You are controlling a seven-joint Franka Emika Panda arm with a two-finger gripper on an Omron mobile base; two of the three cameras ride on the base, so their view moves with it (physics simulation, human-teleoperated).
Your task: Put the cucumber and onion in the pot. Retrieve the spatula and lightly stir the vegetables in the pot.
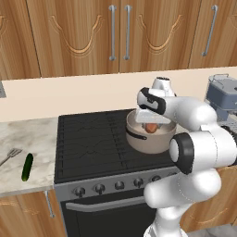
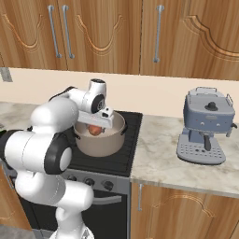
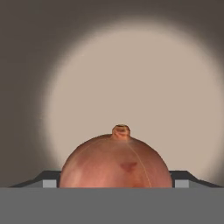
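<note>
Wooden cabinets (image 1: 83, 32) hang above a pale marble desk (image 1: 28, 134) and a black stove (image 1: 92, 139). On the stove stands the wide beige-grey metal pot (image 1: 152, 141) with a dark loop handle. The white arm's hand (image 3: 116, 183) hangs over the pot, and the small round reddish-orange onion (image 3: 116, 162) sits between its two dark fingertips (image 3: 48, 180) (the stem end points away from the camera). The jaws stand wide; I cannot tell if they press the onion. The slim dark green cucumber (image 1: 27, 167) lies on the desk left of the stove, near the silvery slotted spatula (image 1: 11, 154). A grey-blue coffee machine (image 2: 207, 126) stands at the right.
</note>
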